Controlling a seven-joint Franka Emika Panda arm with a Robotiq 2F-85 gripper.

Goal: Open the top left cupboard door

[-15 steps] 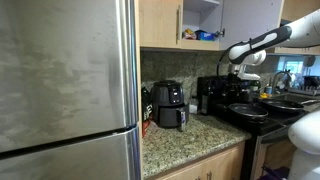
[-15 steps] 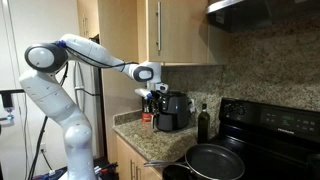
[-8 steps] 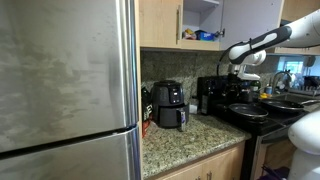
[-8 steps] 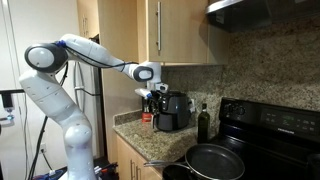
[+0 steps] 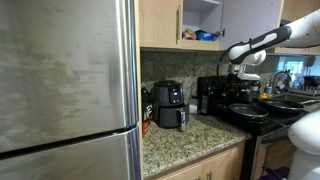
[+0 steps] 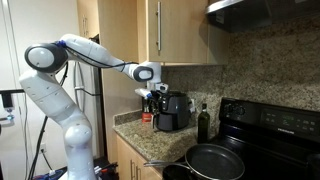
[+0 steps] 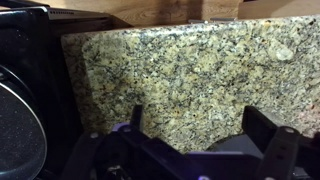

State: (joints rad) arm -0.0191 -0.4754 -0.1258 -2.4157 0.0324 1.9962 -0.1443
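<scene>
The top left cupboard door (image 5: 160, 22) is a honey-coloured wood panel next to the fridge. It is closed, with a slim metal bar handle (image 5: 179, 20) at its right edge. My gripper (image 5: 237, 72) hangs well to the right of it and lower, above the counter by the stove. In an exterior view the gripper (image 6: 152, 92) is below the wood cupboards (image 6: 185, 30). In the wrist view the gripper (image 7: 200, 125) is open and empty and faces speckled granite (image 7: 180, 70).
The neighbouring cupboard stands open, showing blue items (image 5: 205, 35) and a pale door panel (image 5: 250, 20). A black air fryer (image 5: 168, 103), a dark bottle (image 6: 204, 122), a black stove with pans (image 6: 215, 160) and a large steel fridge (image 5: 65, 90) surround the granite counter (image 5: 190, 135).
</scene>
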